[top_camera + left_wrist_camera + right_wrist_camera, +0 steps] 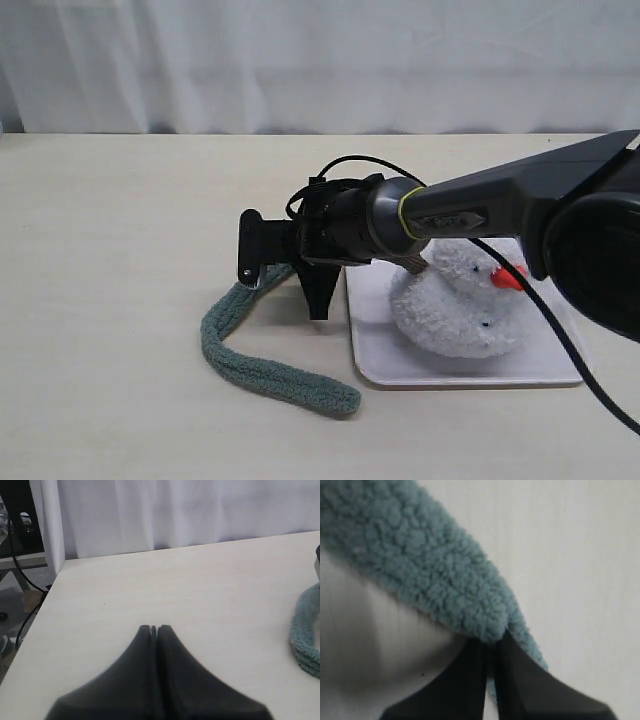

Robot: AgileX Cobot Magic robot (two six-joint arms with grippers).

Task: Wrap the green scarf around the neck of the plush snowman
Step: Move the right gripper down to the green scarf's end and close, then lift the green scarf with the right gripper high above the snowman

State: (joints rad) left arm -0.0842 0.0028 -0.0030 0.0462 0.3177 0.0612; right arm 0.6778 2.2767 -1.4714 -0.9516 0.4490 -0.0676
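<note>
The right end effector (320, 298) reaches across from the right side of the exterior view and points down at the pale surface (120, 250), just beside the left edge of a white tray (470, 372). In the right wrist view its two dark fingers (515, 680) are drawn together, and the edge of the green scarf (435, 575) is pinched at their tips, so this end effector (492, 645) is closed on the fleece. In the exterior view the green scarf (225, 345) lies on the surface to the left of the tray. It emerges from under the wrist, bends down and round, and ends in a rounded tip (340, 401) near the tray's front left corner. None of it can be seen lying across the plush snowman (455, 315), which sits on the tray with its orange carrot nose (508, 278) pointing right. The arm crosses in front of the upper part of the plush, but the snowman's bare neck can be made out below it. The left end effector (154, 629) appears only in its own wrist view, its fingers pressed together with nothing between them, above bare surface, with a loop of the scarf (304, 640) well off to one side.
</note>
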